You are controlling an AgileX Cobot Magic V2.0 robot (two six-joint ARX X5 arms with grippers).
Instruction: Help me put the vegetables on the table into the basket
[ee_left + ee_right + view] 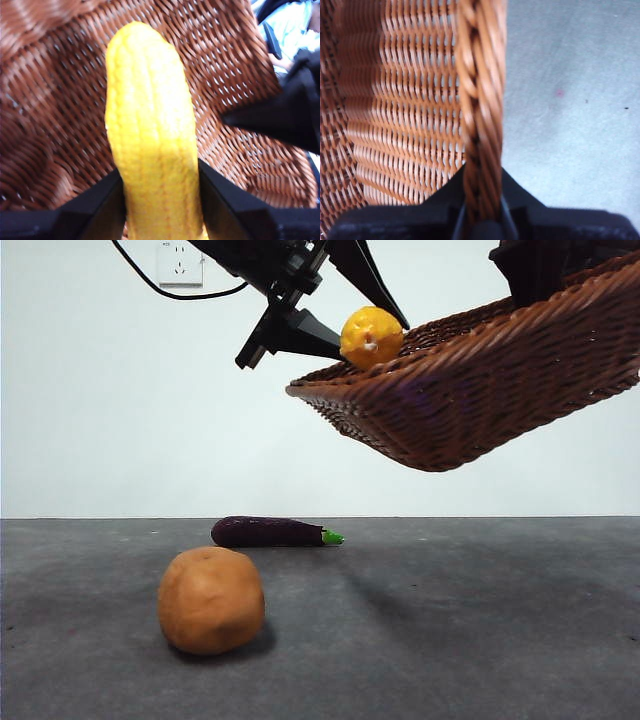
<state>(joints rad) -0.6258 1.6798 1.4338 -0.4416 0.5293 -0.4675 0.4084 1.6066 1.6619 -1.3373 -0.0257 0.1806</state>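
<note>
Dropping the corn (371, 337) into the basket (480, 390) is the step in hand. The left hand (160, 200) has its two jaws clamped on the cob's sides, and the front view shows the cob held just inside the basket's low front rim, over the weave. The right hand (482, 210) pinches the braided rim at the far side and holds the basket in the air, tilted so its front edge dips toward the cob.

To do this well, the cob should be over the woven inside before the jaws part, as it is now; let go here and it should land in the basket. Given the tilt, a round cob will probably roll toward the low edge, so a release close to the weave looks safest, with the right hand keeping the basket steady.

The potato (211, 600) and the eggplant (272, 532) lie on the worktop, apart from each other, waiting their turn.
</note>
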